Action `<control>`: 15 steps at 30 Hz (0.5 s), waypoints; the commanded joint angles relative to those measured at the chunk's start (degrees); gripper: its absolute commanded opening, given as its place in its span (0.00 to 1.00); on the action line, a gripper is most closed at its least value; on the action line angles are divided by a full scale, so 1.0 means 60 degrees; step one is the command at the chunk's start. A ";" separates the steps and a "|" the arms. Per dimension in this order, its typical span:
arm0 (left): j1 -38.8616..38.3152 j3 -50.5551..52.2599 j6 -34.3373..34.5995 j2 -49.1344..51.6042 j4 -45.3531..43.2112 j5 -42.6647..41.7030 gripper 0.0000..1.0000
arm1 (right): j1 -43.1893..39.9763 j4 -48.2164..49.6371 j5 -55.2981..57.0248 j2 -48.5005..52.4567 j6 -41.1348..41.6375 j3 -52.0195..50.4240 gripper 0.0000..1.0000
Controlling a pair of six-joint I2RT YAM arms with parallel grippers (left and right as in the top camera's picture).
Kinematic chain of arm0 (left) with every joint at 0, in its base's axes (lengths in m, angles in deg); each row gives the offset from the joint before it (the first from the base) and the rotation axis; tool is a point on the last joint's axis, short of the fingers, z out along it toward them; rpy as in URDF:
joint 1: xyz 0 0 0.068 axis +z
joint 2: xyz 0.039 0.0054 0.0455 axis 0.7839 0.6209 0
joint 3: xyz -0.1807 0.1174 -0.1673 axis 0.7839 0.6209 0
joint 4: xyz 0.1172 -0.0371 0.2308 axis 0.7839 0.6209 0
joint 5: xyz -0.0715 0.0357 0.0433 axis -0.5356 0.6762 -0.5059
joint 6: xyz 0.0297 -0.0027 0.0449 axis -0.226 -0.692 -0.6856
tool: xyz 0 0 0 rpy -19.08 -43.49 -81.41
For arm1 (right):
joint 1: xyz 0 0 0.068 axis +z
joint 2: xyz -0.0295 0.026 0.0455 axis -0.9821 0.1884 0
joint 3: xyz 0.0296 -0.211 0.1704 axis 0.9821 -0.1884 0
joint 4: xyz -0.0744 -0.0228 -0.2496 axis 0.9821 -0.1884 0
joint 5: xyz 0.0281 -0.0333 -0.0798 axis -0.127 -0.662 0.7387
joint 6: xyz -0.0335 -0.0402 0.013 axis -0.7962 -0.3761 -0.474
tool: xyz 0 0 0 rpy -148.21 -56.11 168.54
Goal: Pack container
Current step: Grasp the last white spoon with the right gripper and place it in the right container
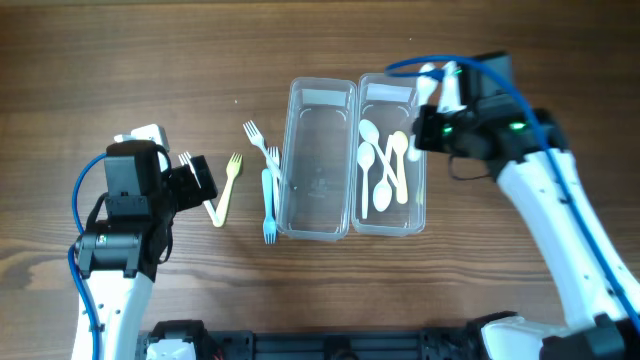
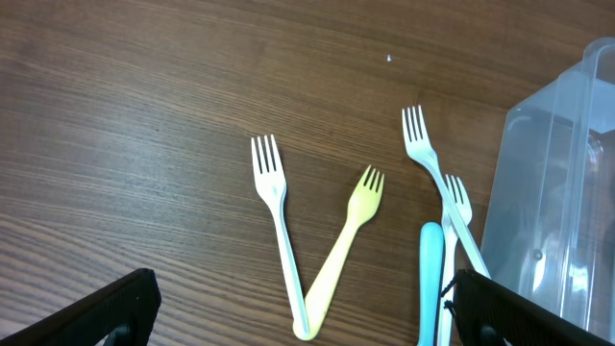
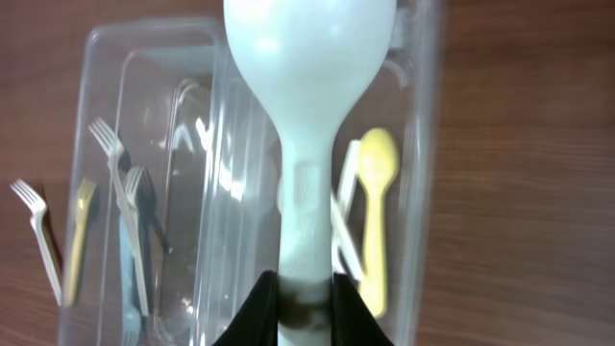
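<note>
The clear two-tub container (image 1: 350, 150) stands mid-table. Its left tub (image 1: 320, 215) holds nothing. Its right tub (image 1: 416, 205) holds several white and pale-yellow spoons (image 1: 383, 165). My right gripper (image 1: 432, 112) hovers over the right tub's far right corner, shut on the handle of a pale white spoon (image 3: 307, 96), with its jaws (image 3: 306, 298) clamping the handle. My left gripper (image 1: 200, 180) is open and empty above the forks left of the container. In the left wrist view its fingers (image 2: 307, 322) straddle a white fork (image 2: 279, 221) and a yellow fork (image 2: 346, 240).
Two more white forks (image 2: 437, 183) and a blue one (image 2: 430, 279) lie against the container's left wall (image 2: 553, 192). A yellow spoon (image 3: 377, 183) shows inside the right tub. Bare wood table (image 1: 120, 70) surrounds everything.
</note>
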 commanded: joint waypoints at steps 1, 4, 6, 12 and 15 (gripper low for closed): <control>-0.0055 -0.0197 -0.0157 -0.0011 -0.0022 0.0127 1.00 | 0.0834 0.0619 -0.0076 0.0958 0.0346 -0.0900 0.04; -0.0055 -0.0197 -0.0157 -0.0011 -0.0022 0.0127 1.00 | 0.1308 0.1035 0.0193 0.1836 0.0335 -0.1060 0.05; -0.0055 -0.0197 -0.0157 -0.0011 -0.0022 0.0127 1.00 | 0.1319 0.1406 0.0244 0.2076 -0.0047 -0.1049 0.13; -0.0055 -0.0197 -0.0157 -0.0007 -0.0018 0.0127 1.00 | 0.1126 0.1326 0.0361 0.0499 -0.1271 -0.0018 0.65; -0.0055 -0.0197 -0.0157 -0.0011 -0.0022 0.0127 1.00 | 0.0933 0.1126 0.0535 -0.0616 -0.1843 0.0481 0.70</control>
